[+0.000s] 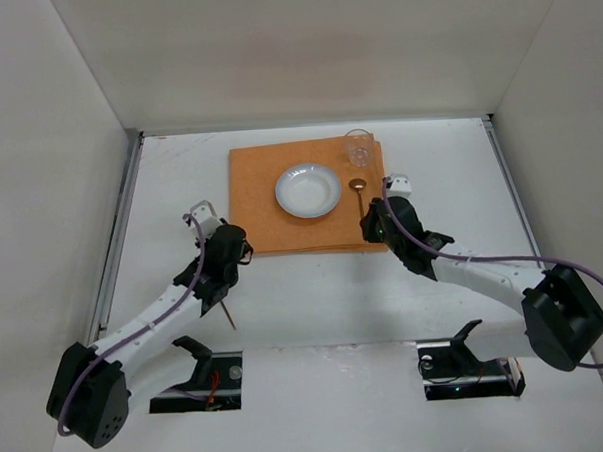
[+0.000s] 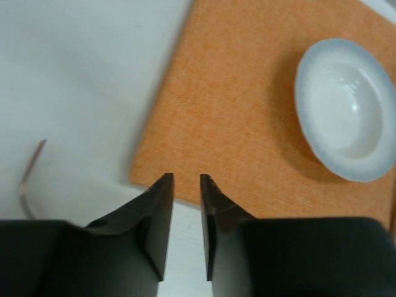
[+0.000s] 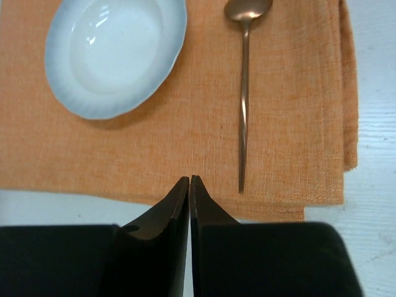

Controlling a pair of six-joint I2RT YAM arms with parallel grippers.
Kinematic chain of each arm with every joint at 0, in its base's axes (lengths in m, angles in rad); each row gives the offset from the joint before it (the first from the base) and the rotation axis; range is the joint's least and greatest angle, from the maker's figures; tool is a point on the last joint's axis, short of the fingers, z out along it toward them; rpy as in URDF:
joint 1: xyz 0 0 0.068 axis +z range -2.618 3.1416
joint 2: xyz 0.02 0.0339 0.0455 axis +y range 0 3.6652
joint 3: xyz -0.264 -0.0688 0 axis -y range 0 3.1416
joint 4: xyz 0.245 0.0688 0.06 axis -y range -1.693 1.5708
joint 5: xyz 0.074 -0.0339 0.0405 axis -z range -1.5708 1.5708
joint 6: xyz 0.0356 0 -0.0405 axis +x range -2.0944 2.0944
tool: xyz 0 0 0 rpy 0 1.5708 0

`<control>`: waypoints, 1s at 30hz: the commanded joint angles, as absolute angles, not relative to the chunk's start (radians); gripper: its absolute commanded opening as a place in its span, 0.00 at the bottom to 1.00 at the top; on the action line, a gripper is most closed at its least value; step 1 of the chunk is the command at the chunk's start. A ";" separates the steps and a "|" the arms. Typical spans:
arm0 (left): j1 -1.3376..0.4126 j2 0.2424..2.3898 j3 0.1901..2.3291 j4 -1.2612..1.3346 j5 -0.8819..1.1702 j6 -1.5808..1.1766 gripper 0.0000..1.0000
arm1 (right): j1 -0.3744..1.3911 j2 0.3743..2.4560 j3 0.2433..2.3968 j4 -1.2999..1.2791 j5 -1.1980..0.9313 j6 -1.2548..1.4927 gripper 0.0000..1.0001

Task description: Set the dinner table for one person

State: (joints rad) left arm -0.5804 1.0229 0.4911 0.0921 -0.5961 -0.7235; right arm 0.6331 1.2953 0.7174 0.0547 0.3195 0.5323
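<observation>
On the white dinner table (image 1: 325,305) lies an orange mat (image 1: 260,203). A white plate (image 1: 308,190) sits on the mat, with a bronze spoon (image 1: 358,191) to its right and a clear glass (image 1: 357,150) at the far right corner. My left gripper (image 2: 186,179) hovers over the mat's near left corner (image 2: 161,167), its jaws a narrow gap apart and empty. A thin bronze utensil (image 2: 28,179) lies on the table to its left, and I cannot tell its kind. My right gripper (image 3: 189,180) is shut and empty over the mat's near edge, just left of the spoon's handle (image 3: 244,130).
Metal rails (image 1: 117,234) run along the table's left and right edges, with white walls beyond them. The thin utensil (image 1: 228,314) lies partly under the left arm. Both arm bases (image 1: 458,369) stand at the near edge.
</observation>
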 commanded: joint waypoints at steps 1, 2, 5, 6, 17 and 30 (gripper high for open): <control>-0.524 0.922 0.545 -0.255 -0.620 -0.802 0.25 | 0.668 1.267 0.677 0.242 0.351 0.568 0.16; -0.509 0.905 0.548 -0.315 -0.617 -0.831 0.28 | 0.674 1.267 0.670 0.253 0.348 0.574 0.18; -0.463 0.861 0.554 -0.533 -0.582 -0.925 0.34 | 0.705 1.266 0.647 0.281 0.339 0.584 0.24; -0.459 0.861 0.552 -0.567 -0.575 -0.939 0.34 | 0.715 1.262 0.640 0.284 0.339 0.586 0.25; -0.519 1.003 0.558 -0.732 -0.545 -1.051 0.34 | 0.723 1.250 0.607 0.313 0.318 0.598 0.28; -0.528 1.092 0.492 -0.595 -0.483 -1.034 0.27 | 0.723 1.276 0.620 0.308 0.304 0.597 0.28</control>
State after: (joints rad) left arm -0.5285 1.0733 0.5049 -0.6083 -0.5117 -1.0382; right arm 0.7197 1.2766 0.6067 0.2508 0.3096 0.5922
